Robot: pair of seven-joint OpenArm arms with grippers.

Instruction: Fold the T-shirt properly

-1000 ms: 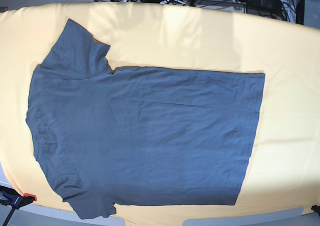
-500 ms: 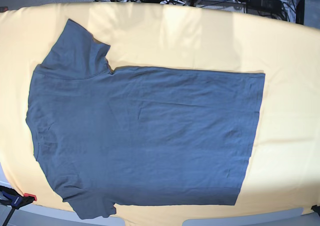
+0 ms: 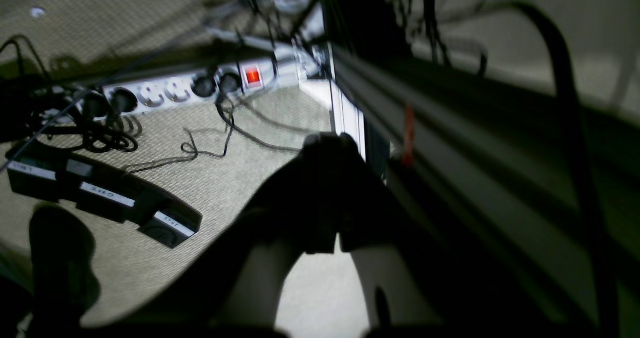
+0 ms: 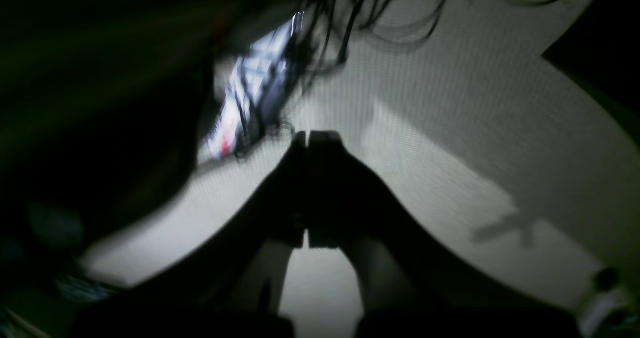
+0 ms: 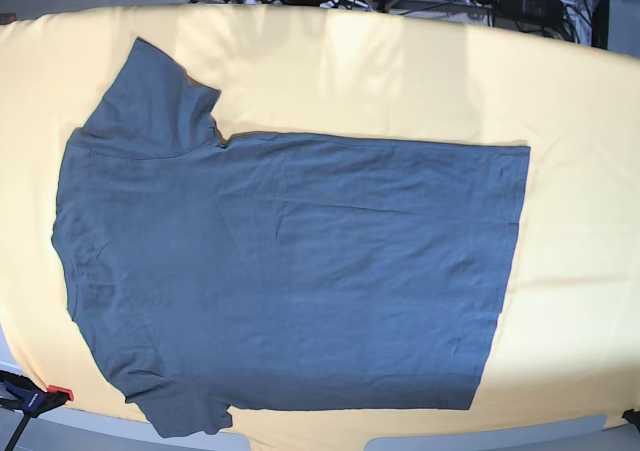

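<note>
Closed right pincer (image 4: 307,137) above carpet (image 4: 425,142)

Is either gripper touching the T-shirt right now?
No. In the base view the T-shirt lies flat and alone on the yellow tablecloth, with no arm over it.

Yellow tablecloth (image 5: 580,121) over table; beige carpet (image 3: 225,188), power strip (image 3: 190,85), tangled cables, possibly metal frame.

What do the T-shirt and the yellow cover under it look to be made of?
The T-shirt looks like a soft, matte knit, probably cotton jersey: slate-blue, no sheen, with shallow wrinkles across the body and sleeves lying limp. The yellow cover looks like a thin woven cloth, also matte, lying smooth over the table; its weave is too fine to make out here.
</note>
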